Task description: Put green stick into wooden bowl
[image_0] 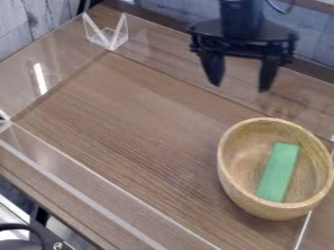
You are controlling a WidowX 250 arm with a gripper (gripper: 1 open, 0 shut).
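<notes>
The green stick point(279, 172) lies flat inside the wooden bowl point(240, 144), slanted along the bowl's right half. The bowl stands at the table's front right corner. My gripper point(243, 80) hangs well above and behind the bowl, near the table's back edge. Its two dark fingers point(214, 70) point down, spread wide apart, with nothing between them.
A wooden tabletop point(131, 127) is ringed by low clear acrylic walls point(53, 166). A small clear stand point(104, 32) sits at the back left corner. The bowl nearly touches the right wall.
</notes>
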